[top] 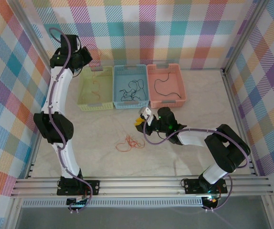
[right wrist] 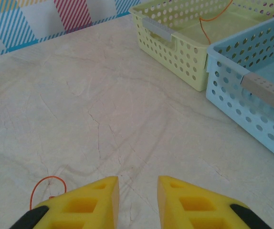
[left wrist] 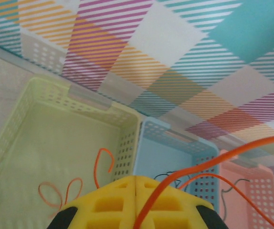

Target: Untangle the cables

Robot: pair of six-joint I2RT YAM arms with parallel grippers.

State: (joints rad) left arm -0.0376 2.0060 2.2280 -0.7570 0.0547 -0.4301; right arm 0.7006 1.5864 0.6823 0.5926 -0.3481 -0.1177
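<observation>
My left gripper [left wrist: 136, 177] hangs over the yellow-green basket [left wrist: 13, 143], shut on an orange-red cable [left wrist: 184, 174] that rises from between its jaws and arcs off to the right. More orange-red wire [left wrist: 56, 193] lies on that basket's floor. In the top view the left gripper [top: 82, 58] is at the basket's far left corner. A black cable [top: 130, 90] lies in the blue basket [top: 116, 71], a short black one [top: 164, 85] in the pink basket [top: 181, 83]. A small orange-red tangle [top: 127, 143] lies on the table. My right gripper [right wrist: 138, 183] is open above the table, to the right of that tangle's loop [right wrist: 46, 183].
The three baskets stand side by side at the back of the table. Metal rails [top: 142, 183] run along the near edge and plaid walls close in the sides. The beige tabletop [right wrist: 127, 95] lies bare between the right gripper and the baskets.
</observation>
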